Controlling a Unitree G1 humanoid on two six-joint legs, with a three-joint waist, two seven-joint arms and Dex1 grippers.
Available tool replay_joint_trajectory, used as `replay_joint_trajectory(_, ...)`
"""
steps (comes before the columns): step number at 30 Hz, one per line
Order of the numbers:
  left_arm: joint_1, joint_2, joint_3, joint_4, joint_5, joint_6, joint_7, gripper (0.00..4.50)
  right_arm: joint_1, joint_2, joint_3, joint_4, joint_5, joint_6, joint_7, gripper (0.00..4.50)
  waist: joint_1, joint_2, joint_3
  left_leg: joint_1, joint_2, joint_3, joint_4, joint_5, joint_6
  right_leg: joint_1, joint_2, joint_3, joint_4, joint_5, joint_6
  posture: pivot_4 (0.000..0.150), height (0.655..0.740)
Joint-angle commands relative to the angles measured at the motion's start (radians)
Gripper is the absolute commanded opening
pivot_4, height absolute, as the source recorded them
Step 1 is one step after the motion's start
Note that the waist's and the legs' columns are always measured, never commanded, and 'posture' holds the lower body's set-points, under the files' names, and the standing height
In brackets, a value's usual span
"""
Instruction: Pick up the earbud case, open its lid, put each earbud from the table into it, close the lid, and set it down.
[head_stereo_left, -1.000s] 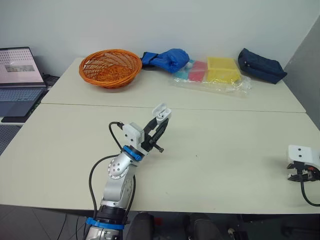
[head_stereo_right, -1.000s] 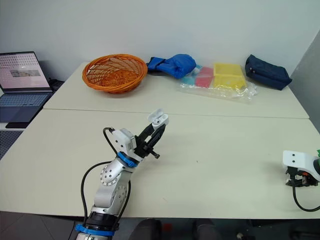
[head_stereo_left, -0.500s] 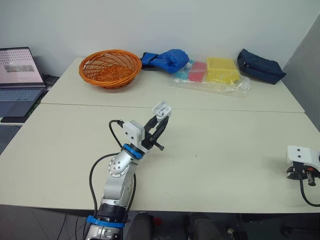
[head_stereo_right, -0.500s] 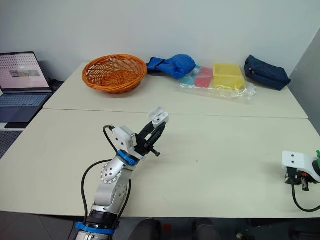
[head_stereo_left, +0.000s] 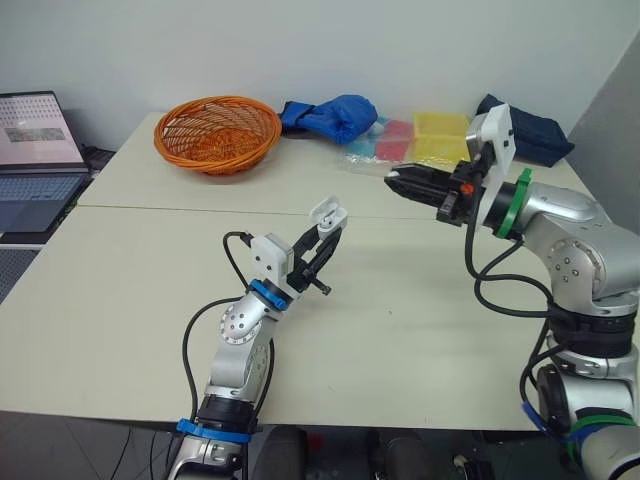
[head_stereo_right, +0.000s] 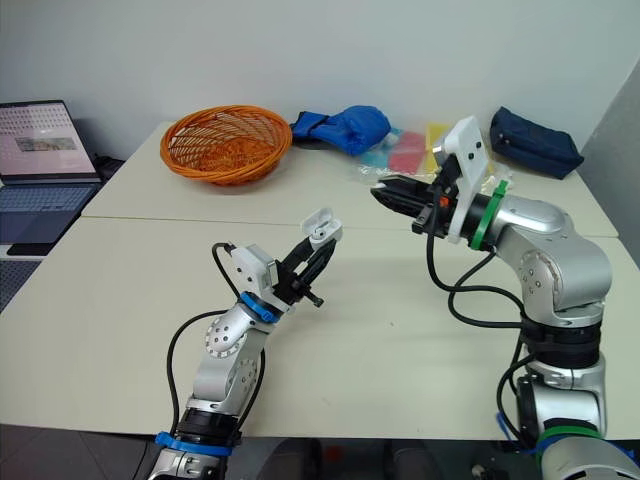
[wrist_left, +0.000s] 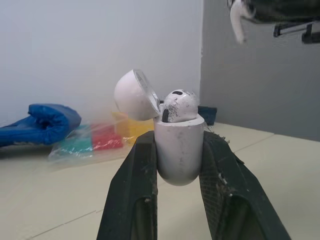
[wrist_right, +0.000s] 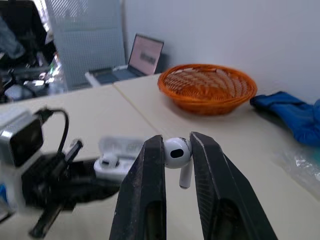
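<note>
My left gripper (head_stereo_left: 318, 246) clamps the earbud case (wrist_left: 178, 150) above the table, lid open, first earbud (wrist_left: 178, 104) seated (slightly proud, I judge). My right gripper (wrist_right: 176, 145) pinches the second earbud (wrist_right: 175, 152), well apart from the case. A misaligned stem could jam or slip free.

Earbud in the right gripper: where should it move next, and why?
Probably toward the case, held open-lidded in the left gripper. The right gripper pinches the earbud apart from it, and a second earbud sits inside.
</note>
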Motion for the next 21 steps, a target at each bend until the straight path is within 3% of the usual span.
replay_joint_trajectory(1, -0.027, -0.012, -0.006, -0.025, -0.021, -0.020, -0.021, 0.75, -0.009, 0.041, -0.015, -0.056, 0.037, -0.017, -0.082, 0.38, 0.000, 0.000, 0.000, -0.002, 0.000, 0.000, 0.000, 0.000, 0.000, -0.002, -0.002, 0.000, 0.000, 0.000, 0.001, 0.150, 0.7400)
replay_joint_trajectory(10, -0.047, -0.017, -0.005, -0.023, -0.032, -0.012, -0.044, 0.75, 0.072, 0.144, 0.095, -0.065, 0.002, -0.166, -0.167, 0.38, -0.006, 0.000, 0.000, -0.006, 0.000, 0.001, 0.001, 0.000, 0.001, -0.007, 0.001, 0.001, 0.002, 0.001, 0.003, 0.150, 0.7400)
replay_joint_trajectory(21, -0.048, -0.018, -0.009, -0.046, -0.026, -0.004, -0.029, 0.75, 0.134, 0.172, 0.153, -0.064, 0.000, -0.219, -0.204, 0.38, -0.010, 0.000, 0.000, -0.006, 0.001, 0.001, 0.001, 0.000, 0.001, -0.008, 0.003, 0.002, 0.002, 0.002, 0.002, 0.150, 0.7400)
